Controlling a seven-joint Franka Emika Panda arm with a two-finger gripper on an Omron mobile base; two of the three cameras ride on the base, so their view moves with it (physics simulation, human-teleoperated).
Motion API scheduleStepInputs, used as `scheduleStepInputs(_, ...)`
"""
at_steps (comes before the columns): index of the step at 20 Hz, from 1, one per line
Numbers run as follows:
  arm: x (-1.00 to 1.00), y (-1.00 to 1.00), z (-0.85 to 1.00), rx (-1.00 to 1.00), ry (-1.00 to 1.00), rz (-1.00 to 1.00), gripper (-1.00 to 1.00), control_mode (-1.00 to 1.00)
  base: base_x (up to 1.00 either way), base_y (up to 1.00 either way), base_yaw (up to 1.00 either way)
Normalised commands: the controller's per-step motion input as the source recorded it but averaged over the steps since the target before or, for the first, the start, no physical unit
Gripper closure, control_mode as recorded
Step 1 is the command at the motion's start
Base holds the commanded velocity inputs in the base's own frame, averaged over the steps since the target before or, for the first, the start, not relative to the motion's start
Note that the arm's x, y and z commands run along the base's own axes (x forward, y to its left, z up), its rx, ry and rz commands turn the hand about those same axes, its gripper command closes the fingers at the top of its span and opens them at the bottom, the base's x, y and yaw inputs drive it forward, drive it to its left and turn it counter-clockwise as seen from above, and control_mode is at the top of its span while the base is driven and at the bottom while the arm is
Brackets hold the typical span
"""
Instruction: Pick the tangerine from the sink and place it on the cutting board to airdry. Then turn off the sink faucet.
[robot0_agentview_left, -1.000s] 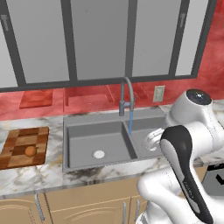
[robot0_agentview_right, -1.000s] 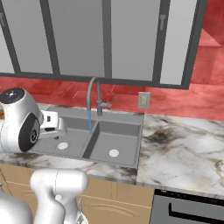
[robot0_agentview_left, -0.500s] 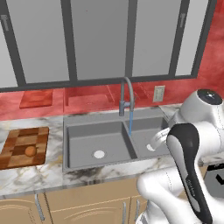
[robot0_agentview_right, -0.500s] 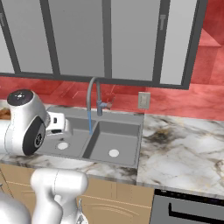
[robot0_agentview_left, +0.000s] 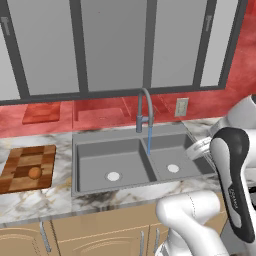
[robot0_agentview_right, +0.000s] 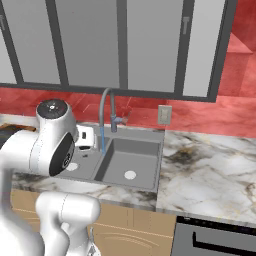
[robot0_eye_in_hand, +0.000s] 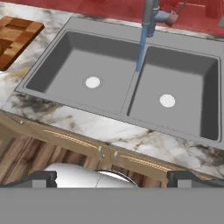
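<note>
The marble counter runs along the red back wall, beneath a wide window with grey panes. Wooden base cabinets sit below the counter edge.

The sink is set into the counter. It has two grey basins, each with a white round drain. Both basins hold no objects.

The cutting board lies flat on the counter, just left of the sink. Its checkered corner also appears at the upper left of the hand view.

A reddish-brown reflection of the cutting board shows in the back wall.

The sink faucet stands behind the divider between the basins. A blue water stream falls from its spout onto the divider area. The faucet is running. Its small side handle points to the right in the hand view.

A wall outlet is mounted right of the faucet.

The tangerine rests on the cutting board, near its centre.

The gripper hangs above the counter's front edge, facing the sink. Its two finger tips stand far apart, with nothing between them.
</note>
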Motion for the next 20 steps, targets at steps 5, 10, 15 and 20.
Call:
scheduleStepInputs(5,0.08,-0.34,0.06,0.09,-0.04,0.02,-1.0,-1.0,0.0,0.0,0.0)
scheduleStepInputs(10,0.0,-0.33,0.02,0.12,-0.04,0.04,-1.0,-1.0,0.0,0.0,0.0)
scheduleStepInputs(15,0.08,-0.06,0.0,0.04,0.0,0.07,-1.0,-1.0,0.0,0.0,0.0)
scheduleStepInputs(20,0.05,-0.08,0.0,0.04,-0.06,0.11,-1.0,-1.0,0.0,0.0,0.0)
